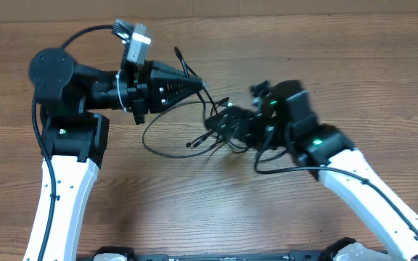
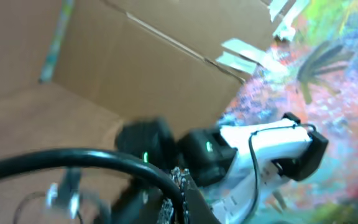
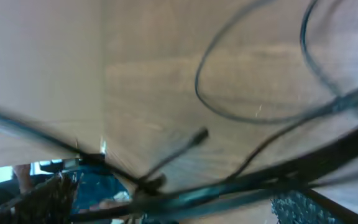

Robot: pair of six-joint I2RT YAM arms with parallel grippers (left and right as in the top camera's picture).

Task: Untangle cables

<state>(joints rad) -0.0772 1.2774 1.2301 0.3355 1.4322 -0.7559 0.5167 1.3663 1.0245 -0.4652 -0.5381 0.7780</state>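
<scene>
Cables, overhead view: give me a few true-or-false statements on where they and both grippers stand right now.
1. The cables are bunched in a tangle between the left gripper and the right gripper. True.
2. The left gripper is wide open. False: it is shut, apparently on a strand that runs from its tip.
3. The right gripper hangs far from the tangle. False: it is open and right at the tangle, with strands crossing between its fingers.
4. A loop of cable lies on the wooden table. True.
</scene>
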